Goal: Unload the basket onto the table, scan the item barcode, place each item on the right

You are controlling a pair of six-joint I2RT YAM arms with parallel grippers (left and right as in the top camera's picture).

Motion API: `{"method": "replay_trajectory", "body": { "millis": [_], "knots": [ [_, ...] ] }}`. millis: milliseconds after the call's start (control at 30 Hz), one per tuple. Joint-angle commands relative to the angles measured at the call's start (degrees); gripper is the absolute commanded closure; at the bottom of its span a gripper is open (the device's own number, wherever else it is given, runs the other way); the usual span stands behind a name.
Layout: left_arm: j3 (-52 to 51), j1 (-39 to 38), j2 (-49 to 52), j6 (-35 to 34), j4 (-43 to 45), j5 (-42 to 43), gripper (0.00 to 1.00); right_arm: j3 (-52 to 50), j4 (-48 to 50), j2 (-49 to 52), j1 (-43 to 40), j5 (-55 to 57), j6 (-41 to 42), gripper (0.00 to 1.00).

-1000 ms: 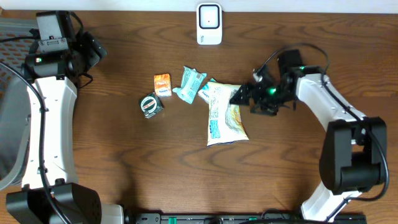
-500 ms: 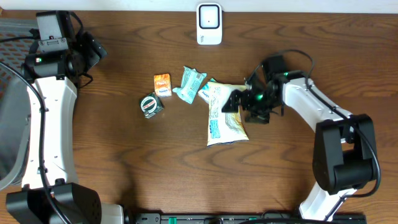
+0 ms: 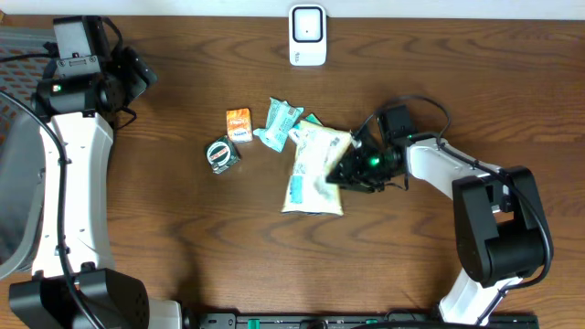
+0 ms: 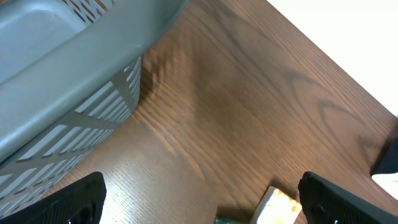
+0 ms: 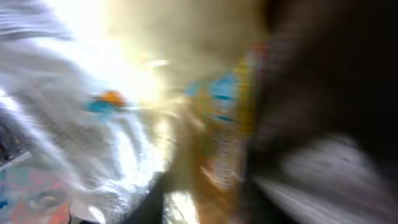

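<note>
A white snack bag with blue and yellow print lies tilted at the table's middle. My right gripper sits on its right edge, shut on it. The bag fills the right wrist view, too blurred to show the jaws. The white barcode scanner stands at the back centre. My left gripper hangs open over bare wood at the far left, its black fingertips wide apart with nothing between them.
An orange packet, a teal packet and a small green round item lie left of the bag. A grey slatted basket stands at the left table edge.
My right gripper has moved left onto the bag and shut on its edge. The bag has shifted left and turned. The left arm has not moved.
</note>
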Motion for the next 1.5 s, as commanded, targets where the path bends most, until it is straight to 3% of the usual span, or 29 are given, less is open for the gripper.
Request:
{"method": "replay_trajectory", "body": {
  "millis": [0,300,333,433,533,567,733,1000,1167,1367,1467],
  "knots": [
    [0.9,0.0,0.0,-0.9,-0.1,-0.7,0.02,-0.3,0.3,0.5,-0.1,0.0,0.1,0.99],
    [0.9,0.0,0.0,-0.9,0.0,-0.7,0.02,4.0,0.1,-2.5,-4.2,-4.1,-0.5,0.98],
    [0.9,0.0,0.0,-0.9,0.0,-0.7,0.02,4.9,-0.9,-3.5,-4.3,-4.3,-0.5,0.90],
    [0.9,0.0,0.0,-0.9,0.0,-0.7,0.02,7.4,-4.4,-6.4,-4.2,-2.7,-0.5,0.45],
    [0.9,0.0,0.0,-0.9,-0.1,-0.7,0.02,8.7,-8.0,-8.8,-2.9,2.3,1.2,0.08],
    [0.9,0.0,0.0,-0.9,-0.1,-0.7,0.02,8.7,-8.5,-9.0,-2.3,3.5,2.5,0.01],
    [0.9,0.0,0.0,-0.9,-0.1,-0.7,0.02,8.4,-8.6,-7.6,2.1,6.9,11.7,0.01],
    [0.9,0.0,0.0,-0.9,-0.1,-0.7,0.02,8.4,-9.9,-0.8,6.5,9.3,16.6,0.01],
    [0.9,0.0,0.0,-0.9,-0.1,-0.7,0.02,8.4,-7.8,4.2,6.1,7.8,16.6,0.04],
    [0.9,0.0,0.0,-0.9,-0.1,-0.7,0.02,8.4,-7.0,7.0,5.6,4.7,16.2,0.99],
    [0.9,0.0,0.0,-0.9,-0.1,-0.7,0.02,8.6,-7.0,5.3,4.5,4.9,14.8,0.99]
  ]
}}
